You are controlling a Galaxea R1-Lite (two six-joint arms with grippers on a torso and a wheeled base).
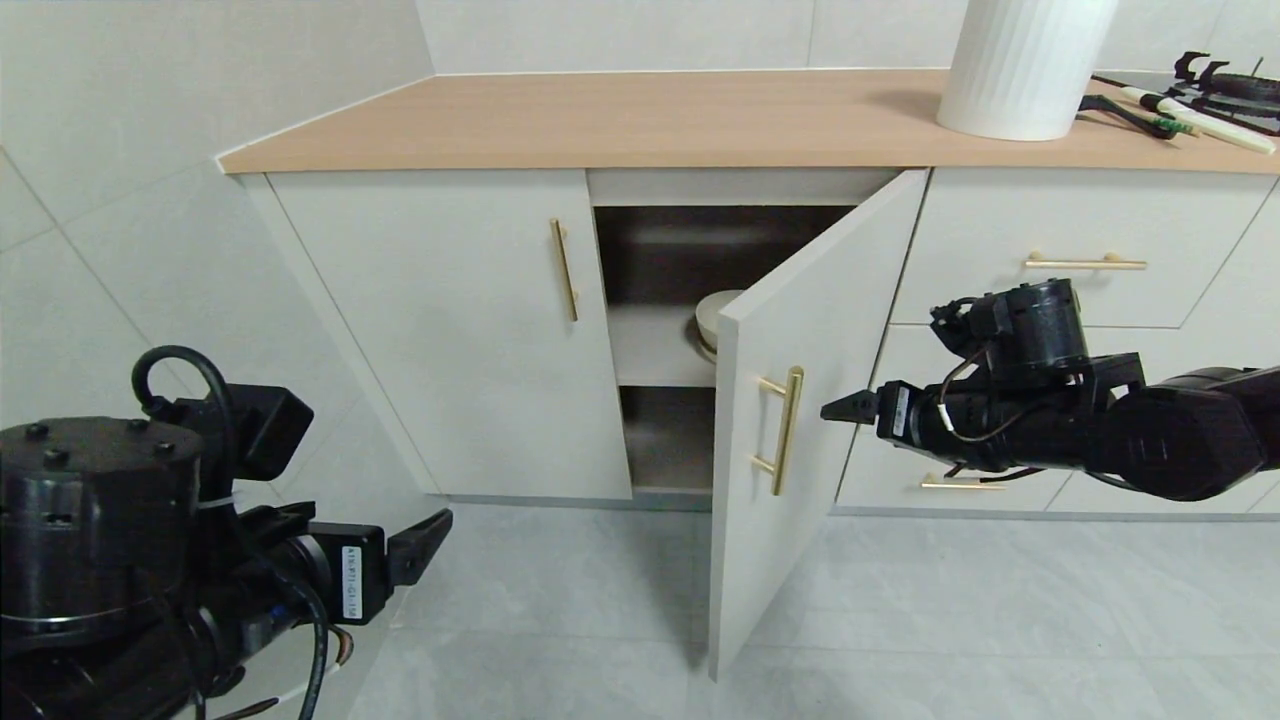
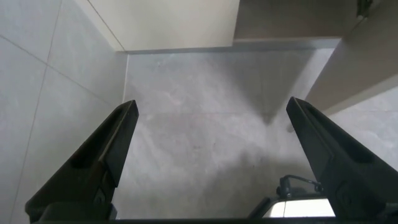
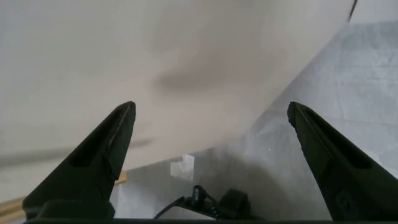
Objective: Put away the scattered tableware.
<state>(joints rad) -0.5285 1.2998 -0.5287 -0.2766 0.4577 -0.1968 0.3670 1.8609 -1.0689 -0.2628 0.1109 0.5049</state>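
A pale bowl sits on the upper shelf inside the cabinet, partly hidden by the open cabinet door. The door swings out toward me and carries a gold handle. My right gripper hovers just right of that handle, close to the door's face; its fingers stand wide apart with nothing between them. My left gripper hangs low at the left over the floor, fingers spread and empty.
The left cabinet door is closed, with a gold handle. Drawers lie to the right. On the wooden counter stand a white ribbed container and some utensils. Grey tiled floor spreads in front.
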